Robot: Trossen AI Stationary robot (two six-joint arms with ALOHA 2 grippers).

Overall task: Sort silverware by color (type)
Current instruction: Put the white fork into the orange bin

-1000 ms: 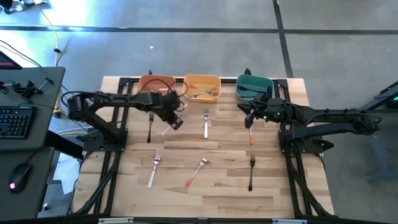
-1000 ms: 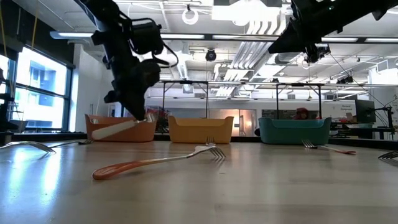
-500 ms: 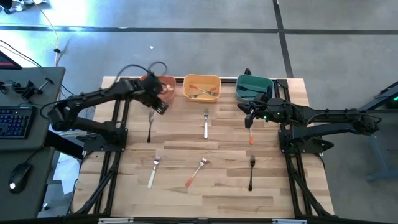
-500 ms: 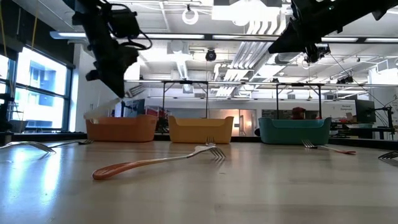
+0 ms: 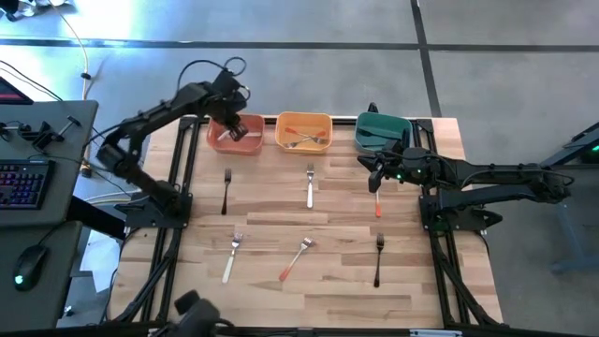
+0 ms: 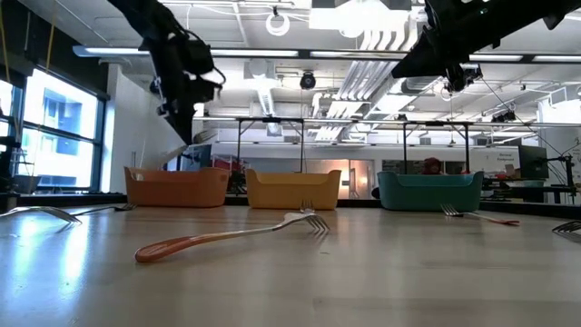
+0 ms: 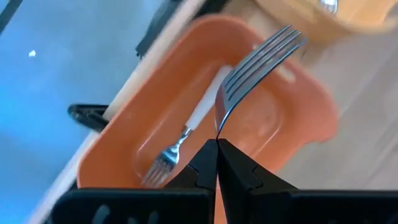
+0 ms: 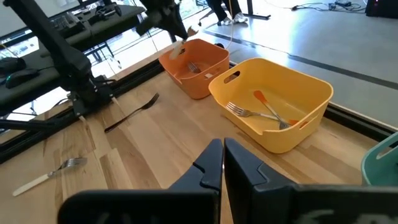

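Observation:
My left gripper (image 7: 216,146) hangs over the salmon-orange bin (image 5: 217,140) at the table's far left, shut on a white-handled fork (image 7: 264,57). Another white-handled fork (image 7: 186,127) lies inside that bin. My right gripper (image 8: 222,163) is shut and empty, raised near the green bin (image 5: 382,131), above an orange-handled fork (image 5: 378,203) lying flat. Also flat on the table are two black-handled forks (image 5: 226,190) (image 5: 378,259), two white-handled ones (image 5: 310,185) (image 5: 231,257) and an orange-handled one (image 5: 296,258). My left gripper pinches the fork between its two fingers at the thin metal neck (image 7: 219,127) just below the tines. The tines (image 7: 267,53) stick out ahead of the fingertips; the fingers hide the handle. The fork is lifted clear, above the salmon-orange bin's opening.
The yellow bin (image 5: 304,120) between the other two holds orange-handled forks (image 8: 264,112). All three bins stand in a row along the far edge. Dark arm frames run down the table's left and right sides. A desk with a keyboard (image 5: 23,183) stands left of the table.
My left arm has swung up from the table's left middle toward the far edge, carrying the white-handled fork from low over the wood to above the salmon-orange bin. The gripper has turned as it went and stayed shut on the fork.

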